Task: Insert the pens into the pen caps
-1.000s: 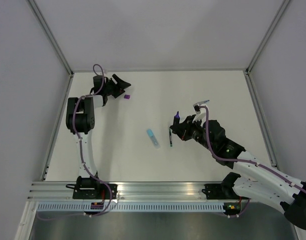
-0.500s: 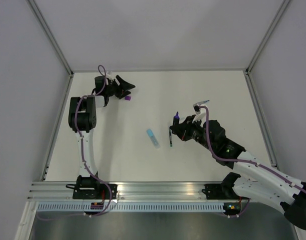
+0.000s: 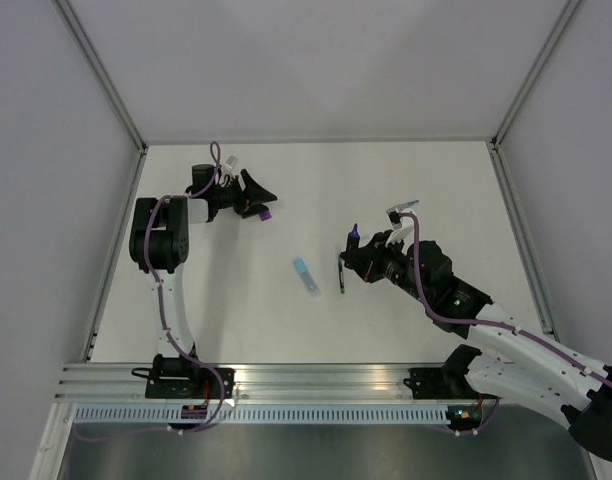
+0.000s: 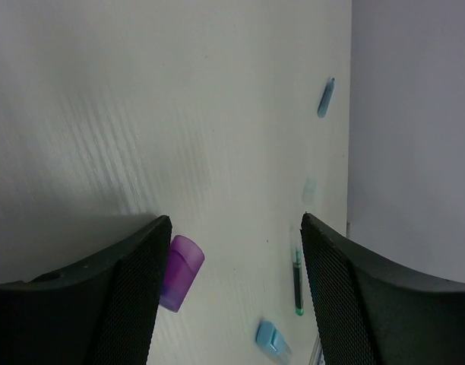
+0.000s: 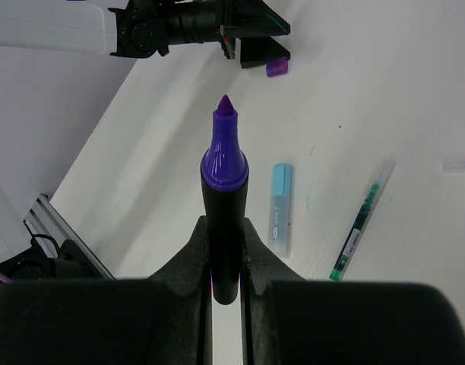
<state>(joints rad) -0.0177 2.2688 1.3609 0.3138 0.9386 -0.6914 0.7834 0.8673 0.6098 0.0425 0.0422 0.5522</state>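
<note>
My right gripper [image 3: 364,252] is shut on the stubby black marker [image 5: 223,205] and holds it above the table, purple tip [image 3: 354,230] pointing up and away. My left gripper [image 3: 258,200] is open at the far left, low over the table. The purple cap [image 4: 179,272] lies on its side against the inner face of one finger [image 4: 137,274]. It also shows in the top view [image 3: 268,213] and in the right wrist view [image 5: 277,67]. The light-blue highlighter [image 3: 306,276] and the thin dark pen [image 3: 341,272] lie side by side mid-table.
A small blue piece [image 4: 325,97] and a pale cap-like piece [image 4: 309,190] lie further out on the white table [image 3: 436,180]. Metal frame posts and grey walls close in the table on three sides. The arm bases stand on the rail at the near edge.
My left gripper has swung right and nearer, toward the table's middle. The purple cap has shifted the same way beside it. My right gripper holds still with the marker.
</note>
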